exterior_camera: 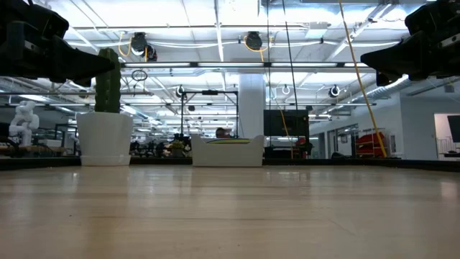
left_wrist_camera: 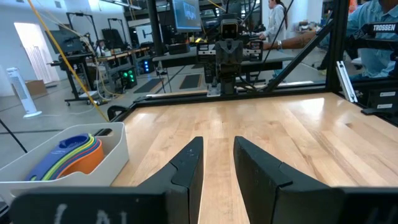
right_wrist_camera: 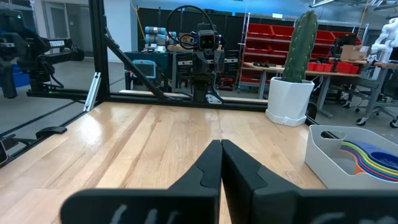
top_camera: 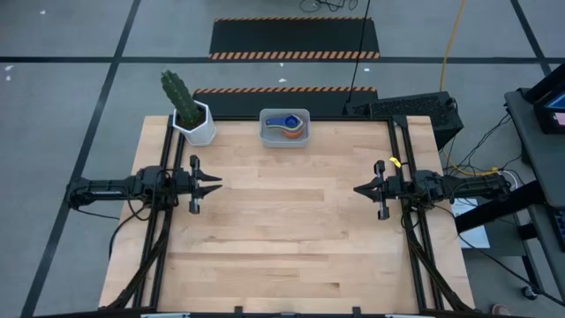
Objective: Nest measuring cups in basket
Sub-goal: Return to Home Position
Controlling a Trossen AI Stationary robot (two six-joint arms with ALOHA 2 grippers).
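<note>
Here, the left gripper (left_wrist_camera: 217, 142) holds its two dark fingers parted, bare wood showing through the gap and nothing between them. The right gripper (right_wrist_camera: 221, 143) has its fingers pressed tip to tip, likewise empty. Both hang above the table (top_camera: 282, 238), the left near its left edge and the right near its right edge. They point at each other across the middle, well apart from everything on the boards.

At the far edge, near the centre, stands the basket (top_camera: 266, 132). Inside it lie the measuring cups (top_camera: 287, 124), nested one in another. Just to the basket's left is a white cactus pot (top_camera: 196, 126).

No cup shows loose anywhere on the wood, so the nesting looks finished. With both arms held out at the sides, all that appears to be left is for them to settle at rest.

From overhead the stack reads as a blue top over an orange patch, and little more. The left wrist view looks over the tub's wall and picks out blue, yellow-green and orange edges in layers. The right wrist view catches the same layers from the other side, in more colours. The low view, level with the boards, shows only the basket's outer wall and a thin streak of its contents. No view allows a count of all seven cups.
</note>
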